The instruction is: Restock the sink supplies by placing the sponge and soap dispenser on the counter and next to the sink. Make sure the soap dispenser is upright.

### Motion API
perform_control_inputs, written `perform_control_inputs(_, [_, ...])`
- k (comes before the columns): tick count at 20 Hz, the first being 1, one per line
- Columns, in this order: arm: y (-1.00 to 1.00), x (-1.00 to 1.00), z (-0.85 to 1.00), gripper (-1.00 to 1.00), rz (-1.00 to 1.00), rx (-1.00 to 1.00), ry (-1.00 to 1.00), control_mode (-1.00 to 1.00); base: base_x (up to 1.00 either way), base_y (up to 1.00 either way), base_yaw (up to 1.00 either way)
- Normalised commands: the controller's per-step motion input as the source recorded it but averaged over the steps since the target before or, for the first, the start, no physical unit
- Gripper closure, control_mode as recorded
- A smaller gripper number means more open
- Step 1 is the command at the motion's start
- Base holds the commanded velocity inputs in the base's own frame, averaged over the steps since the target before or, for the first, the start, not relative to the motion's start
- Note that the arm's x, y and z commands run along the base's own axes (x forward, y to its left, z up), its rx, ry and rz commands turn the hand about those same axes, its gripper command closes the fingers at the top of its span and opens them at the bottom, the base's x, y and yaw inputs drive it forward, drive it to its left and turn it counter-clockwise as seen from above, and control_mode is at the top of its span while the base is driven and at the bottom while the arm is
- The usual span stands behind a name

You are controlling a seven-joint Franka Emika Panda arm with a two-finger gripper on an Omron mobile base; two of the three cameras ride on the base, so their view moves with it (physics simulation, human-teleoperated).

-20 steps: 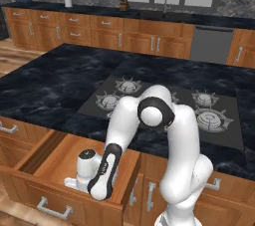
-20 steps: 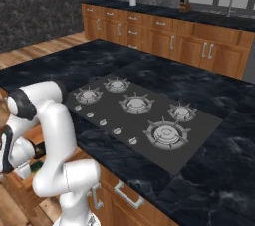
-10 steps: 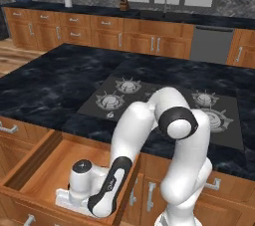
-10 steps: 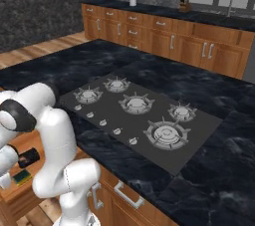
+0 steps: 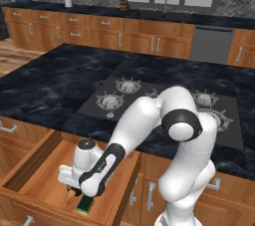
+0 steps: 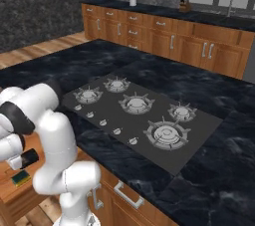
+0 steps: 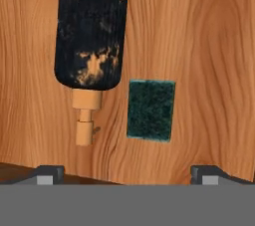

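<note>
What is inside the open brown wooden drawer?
Inside the wooden drawer lie a dark bottle with an orange-gold pump, on its side, and a green-topped yellow sponge beside it, not touching. The white arm covers part of the drawer floor from the base cameras.

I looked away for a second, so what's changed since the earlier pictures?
The arm pulled the drawer further open, then lifted up and back, bringing the open gripper over the sponge and soap dispenser. Nothing was gripped. Both lie on the drawer floor, moved outward with the drawer.
</note>
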Motion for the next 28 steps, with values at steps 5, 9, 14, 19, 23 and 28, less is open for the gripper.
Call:
perform_control_inputs(5, [0.41,0.38,-0.26,-1.00,0.00,0.00,-0.02,-1.00,0.00,0.00,0.00])
perform_control_inputs(9, [0.61,0.10,-0.41,-1.00,0.00,-0.03,-0.02,-1.00,0.00,0.00,0.00])
perform_control_inputs(14, [0.61,-0.02,-0.11,-1.00,-0.01,-0.11,-0.08,-1.00,0.00,0.00,0.00])
perform_control_inputs(19, [0.18,-0.03,0.00,-1.00,-0.02,-0.12,-0.04,-1.00,0.00,0.00,0.00])
perform_control_inputs(23, [-0.08,0.00,-0.02,-1.00,0.00,-0.01,0.00,-1.00,0.00,0.00,0.00])
perform_control_inputs(28, [0.04,0.13,0.00,-1.00,0.00,0.00,0.00,-1.00,0.00,0.00,0.00])
